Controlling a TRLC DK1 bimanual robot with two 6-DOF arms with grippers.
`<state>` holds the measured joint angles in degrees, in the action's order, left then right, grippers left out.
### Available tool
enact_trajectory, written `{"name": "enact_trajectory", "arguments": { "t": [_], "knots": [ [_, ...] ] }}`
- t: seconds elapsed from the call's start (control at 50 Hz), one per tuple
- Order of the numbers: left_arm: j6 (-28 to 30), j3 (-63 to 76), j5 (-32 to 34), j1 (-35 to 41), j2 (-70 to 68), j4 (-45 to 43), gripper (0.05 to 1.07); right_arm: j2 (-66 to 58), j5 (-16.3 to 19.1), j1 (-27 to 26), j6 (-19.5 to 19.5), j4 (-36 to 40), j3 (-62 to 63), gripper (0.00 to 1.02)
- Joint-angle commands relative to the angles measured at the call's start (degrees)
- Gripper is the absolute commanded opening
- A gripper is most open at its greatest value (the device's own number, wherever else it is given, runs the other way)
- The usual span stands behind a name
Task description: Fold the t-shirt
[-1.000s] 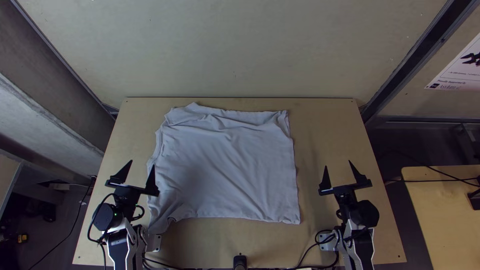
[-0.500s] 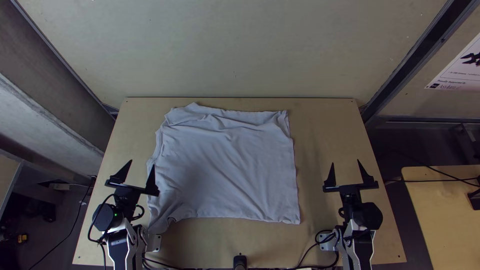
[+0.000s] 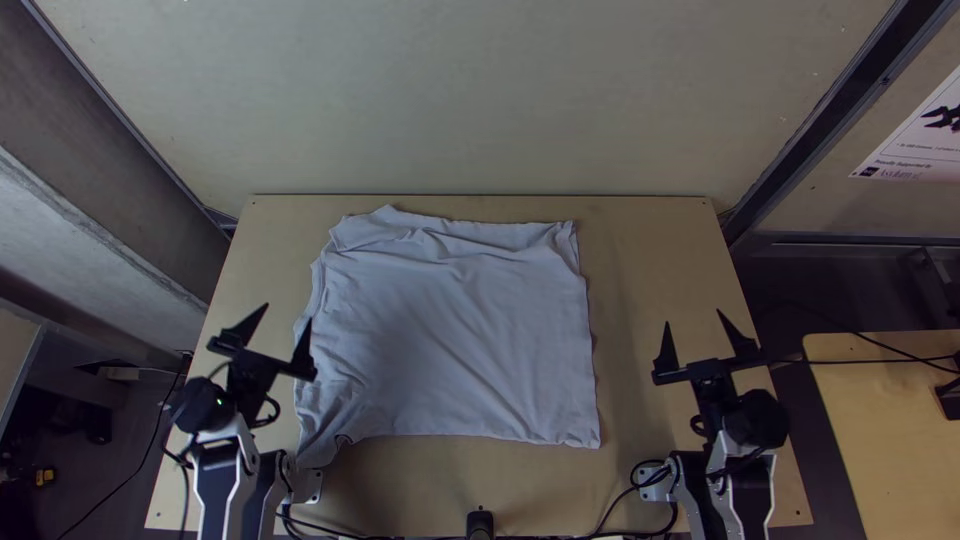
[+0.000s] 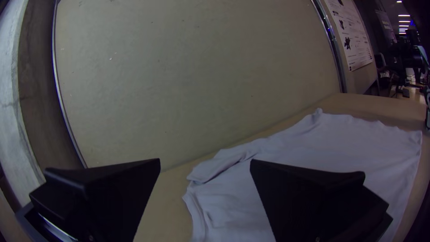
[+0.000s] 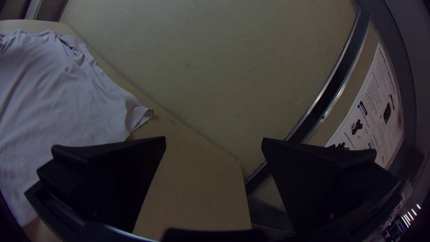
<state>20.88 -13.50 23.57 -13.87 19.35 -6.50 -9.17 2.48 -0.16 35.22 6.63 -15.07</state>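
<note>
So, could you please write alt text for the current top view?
A wrinkled pale t-shirt lies spread on a wooden table. The open left claw is at its left edge; the open right claw stands apart, to its right.

Pale back wall (image 3: 470,100), grey side wall (image 3: 80,230), printed poster (image 3: 920,140), dark floor (image 3: 800,290)

prob a robotics lab: l arm (image 3: 220,475) & r arm (image 3: 742,490) at wood table (image 3: 660,240), wall poster (image 3: 915,145)
</note>
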Motion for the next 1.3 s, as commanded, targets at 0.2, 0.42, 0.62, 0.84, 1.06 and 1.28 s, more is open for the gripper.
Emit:
{"name": "enact_trajectory", "arguments": {
  "t": [0.2, 0.42, 0.62, 0.84, 1.06, 1.28],
  "knots": [
    [5.31, -23.07, 0.69, 1.04, 21.25, 14.50, 1.00, -21.59, 1.74, 0.34, -0.24, 19.38, -22.90, 0.98],
    [5.39, -35.19, 0.51, 3.50, 35.93, 23.55, 1.00, -38.29, 3.85, 0.43, -5.87, 33.71, -39.07, 0.98],
    [5.39, -47.68, 0.42, 4.38, 49.11, 29.44, 1.00, -51.83, 4.73, 3.42, -9.82, 40.56, -51.55, 0.98],
    [5.75, -57.26, 0.42, 2.71, 60.36, 33.40, 1.00, -65.19, 4.73, 5.35, -11.58, 46.10, -63.59, 0.97],
    [5.92, -62.79, 0.42, 1.56, 67.66, 36.03, 1.00, -76.17, 4.73, 7.37, -15.10, 46.80, -69.39, 0.97],
    [5.39, -66.04, 0.51, 1.56, 74.60, 36.65, 1.00, -86.19, 4.55, 10.71, -21.69, 48.12, -74.23, 0.98]
  ]
}}
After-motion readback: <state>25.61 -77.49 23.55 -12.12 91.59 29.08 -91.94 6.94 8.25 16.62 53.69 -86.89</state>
